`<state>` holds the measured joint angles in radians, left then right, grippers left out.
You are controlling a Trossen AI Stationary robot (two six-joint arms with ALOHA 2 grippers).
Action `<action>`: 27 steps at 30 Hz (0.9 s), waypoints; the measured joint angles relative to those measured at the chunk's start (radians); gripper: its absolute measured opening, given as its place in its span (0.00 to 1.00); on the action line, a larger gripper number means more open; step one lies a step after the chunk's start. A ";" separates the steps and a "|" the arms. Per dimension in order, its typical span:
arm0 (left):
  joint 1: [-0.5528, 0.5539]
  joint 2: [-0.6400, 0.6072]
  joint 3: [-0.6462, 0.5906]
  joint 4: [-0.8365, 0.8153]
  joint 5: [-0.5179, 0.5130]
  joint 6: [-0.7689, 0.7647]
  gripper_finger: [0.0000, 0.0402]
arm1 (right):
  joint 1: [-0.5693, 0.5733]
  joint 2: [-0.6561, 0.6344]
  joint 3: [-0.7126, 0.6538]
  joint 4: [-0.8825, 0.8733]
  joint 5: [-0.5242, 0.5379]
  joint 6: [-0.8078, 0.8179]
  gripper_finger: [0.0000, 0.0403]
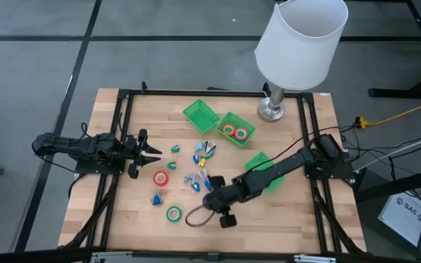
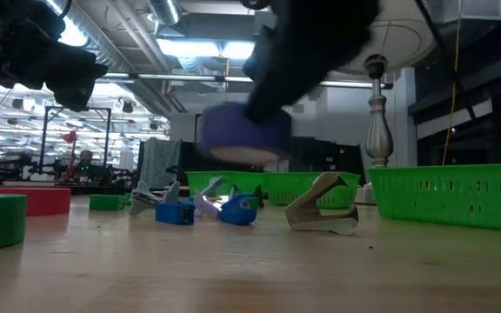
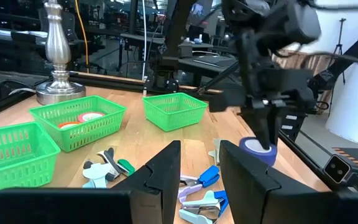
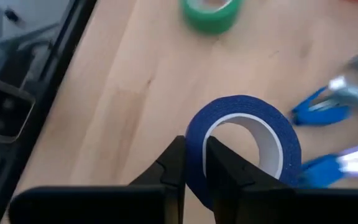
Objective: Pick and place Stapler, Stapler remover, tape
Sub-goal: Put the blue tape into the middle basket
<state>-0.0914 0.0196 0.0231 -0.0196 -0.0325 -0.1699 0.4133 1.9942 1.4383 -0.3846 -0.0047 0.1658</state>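
My right gripper [image 4: 194, 165] is shut on a blue tape roll [image 4: 253, 124] with a white core. It is near the table's middle, by the near edge [image 1: 212, 199]. The roll shows above the tabletop in the low view [image 2: 243, 135] and in the left wrist view [image 3: 257, 150]. My left gripper [image 3: 201, 169] is open and waits over the table's left side [image 1: 150, 153], touching nothing. A red roll [image 1: 161, 177] and a green roll [image 1: 174, 214] lie flat on the wood. Staple removers [image 1: 205, 152] lie in a loose cluster at the middle. My right gripper pinches the blue roll's wall [image 4: 197, 134], one finger inside the ring and one outside. The fingers [image 3: 267, 121] come at it from above, pointing down. The roll is lifted clear of the table, hanging below the fingers with its hole facing up and down.
Three green trays stand toward the far right: one [image 1: 200, 115], one holding tape rolls [image 1: 235, 128], and one partly under the right arm [image 1: 267, 172]. A lamp [image 1: 300, 40] stands at the far edge. More staple removers [image 1: 196, 181] and a blue one [image 1: 156, 199] lie nearby.
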 joint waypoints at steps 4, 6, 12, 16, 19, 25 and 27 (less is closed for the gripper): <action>0.000 0.000 0.000 0.000 0.000 0.000 0.27 | -0.071 -0.034 0.000 -0.008 0.000 -0.020 0.12; 0.000 0.000 0.000 0.000 0.000 0.000 0.27 | -0.109 -0.050 0.000 -0.010 0.000 -0.018 0.12; 0.000 0.000 0.000 0.000 0.000 0.000 0.27 | -0.211 -0.091 0.001 -0.009 0.001 -0.013 0.12; 0.000 0.000 0.000 0.000 0.000 0.000 0.27 | -0.272 -0.108 0.002 -0.026 0.001 0.025 0.12; 0.000 0.000 0.000 0.000 0.000 0.000 0.27 | -0.312 -0.114 0.002 -0.034 0.001 0.053 0.12; 0.000 0.000 0.000 0.000 0.000 0.000 0.27 | -0.381 -0.128 0.002 -0.055 0.001 0.094 0.12; 0.000 0.000 0.000 0.000 0.000 0.000 0.27 | -0.405 -0.131 0.002 -0.056 0.001 0.101 0.12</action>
<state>-0.0915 0.0195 0.0231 -0.0196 -0.0324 -0.1701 0.0085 1.8632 1.4403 -0.4401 -0.0036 0.2664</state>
